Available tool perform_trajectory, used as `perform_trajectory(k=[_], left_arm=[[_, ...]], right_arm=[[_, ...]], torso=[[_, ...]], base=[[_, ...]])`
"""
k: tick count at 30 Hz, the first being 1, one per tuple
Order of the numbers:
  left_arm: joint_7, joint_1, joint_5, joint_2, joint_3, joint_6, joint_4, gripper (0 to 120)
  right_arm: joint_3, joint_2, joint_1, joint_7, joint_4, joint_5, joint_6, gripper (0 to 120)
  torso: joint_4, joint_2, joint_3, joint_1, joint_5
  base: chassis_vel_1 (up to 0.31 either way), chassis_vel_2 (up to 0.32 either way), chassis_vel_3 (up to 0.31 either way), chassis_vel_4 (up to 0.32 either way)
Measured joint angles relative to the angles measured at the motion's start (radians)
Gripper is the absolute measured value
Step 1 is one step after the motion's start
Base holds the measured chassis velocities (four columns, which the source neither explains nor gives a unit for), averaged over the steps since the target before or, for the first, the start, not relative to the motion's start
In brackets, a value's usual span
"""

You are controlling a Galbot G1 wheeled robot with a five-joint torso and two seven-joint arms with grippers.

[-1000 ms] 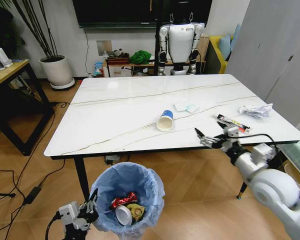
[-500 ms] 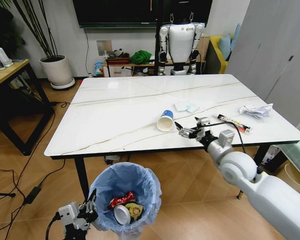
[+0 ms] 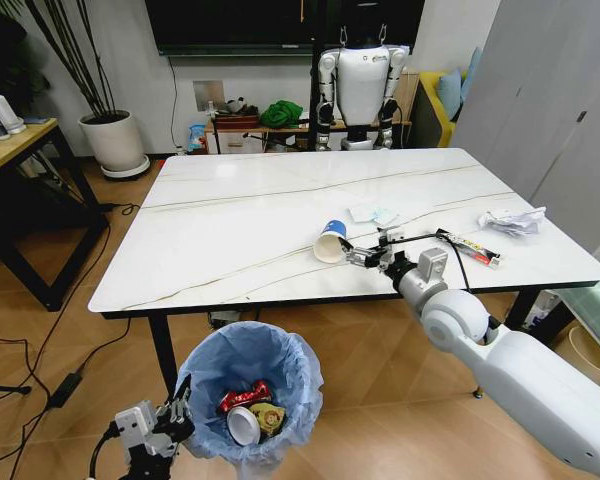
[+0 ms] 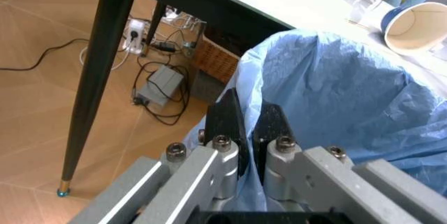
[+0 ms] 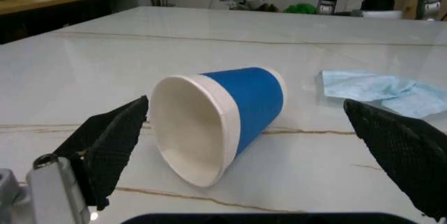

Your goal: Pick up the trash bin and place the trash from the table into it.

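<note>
The trash bin [image 3: 248,372], lined with a light-blue bag, hangs low in front of the table [image 3: 230,225]. It holds a red can [image 3: 248,397], a white lid [image 3: 243,426] and a yellow wrapper [image 3: 271,418]. My left gripper [image 3: 181,414] is shut on the bin's rim, its fingers [image 4: 225,124] pinching the bag [image 4: 335,88]. A white-and-blue paper cup [image 3: 330,241] lies on its side near the table's front edge. My right gripper [image 3: 363,255] is open just right of it, and the cup [image 5: 223,116] lies ahead between the spread fingers [image 5: 112,140]. A long dark wrapper [image 3: 470,247] and crumpled white paper [image 3: 512,221] lie farther right.
A light-blue tissue [image 3: 373,213] lies behind the cup. A wooden desk [image 3: 10,150] and a white plant pot [image 3: 112,140] stand at the left, a humanoid robot [image 3: 360,80] behind the table, grey cabinets [image 3: 560,100] at the right. Cables [image 3: 40,360] run across the floor.
My right gripper has moved left along the table's front edge, from near the dark wrapper to right beside the cup. The left gripper still holds the bin.
</note>
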Motion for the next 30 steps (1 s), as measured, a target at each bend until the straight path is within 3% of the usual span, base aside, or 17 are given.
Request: perform_trajectory(k=[11,15,17,18,21,25,29,30], left_arm=[[-0.001,-0.003,-0.006,0.002,-0.004,0.000,0.000,0],[-0.002,-0.006,-0.012,0.005,-0.006,0.000,0.000,0],[-0.002,-0.007,-0.013,0.005,-0.006,0.000,0.001,0],[-0.002,-0.008,-0.014,0.006,-0.006,0.000,0.002,0],[-0.002,-0.010,-0.015,0.007,-0.006,0.001,0.003,0],[-0.003,-0.011,-0.016,0.007,-0.006,0.001,0.005,0],[-0.003,-0.011,-0.016,0.008,-0.006,0.002,0.006,0],[-0.003,-0.012,-0.016,0.008,-0.006,0.002,0.006,0]], right_arm=[[-0.068,0.023,0.075,-0.010,-0.068,-0.001,0.005,96],[-0.075,0.026,0.095,-0.032,-0.111,0.008,0.017,77],[-0.075,0.026,0.095,-0.034,-0.113,0.008,0.018,75],[-0.072,0.025,0.095,-0.036,-0.116,0.009,0.020,67],[-0.070,0.024,0.093,-0.036,-0.116,0.009,0.020,61],[-0.065,0.022,0.091,-0.036,-0.116,0.009,0.021,40],[-0.065,0.020,0.089,-0.037,-0.116,0.009,0.021,32],[-0.065,0.019,0.088,-0.038,-0.116,0.009,0.021,25]], torso=[[0.0001,0.000,0.000,0.000,-0.0003],[0.0001,0.000,0.000,0.000,-0.0002],[0.0001,0.000,0.000,0.000,-0.0001],[0.0000,0.000,0.000,0.000,0.0000],[0.0000,0.000,0.000,0.000,-0.0001],[0.0001,0.000,0.000,0.000,-0.0001],[0.0000,0.000,0.000,0.000,-0.0001],[0.0000,0.000,0.000,0.000,-0.0001]], base=[[0.000,0.000,0.000,0.000],[0.000,0.000,0.000,0.000],[0.000,0.000,0.000,0.000],[0.000,0.000,0.000,0.000],[0.000,0.000,0.000,0.000],[0.000,0.000,0.000,0.000],[0.000,0.000,0.000,0.000],[0.000,0.000,0.000,0.000]])
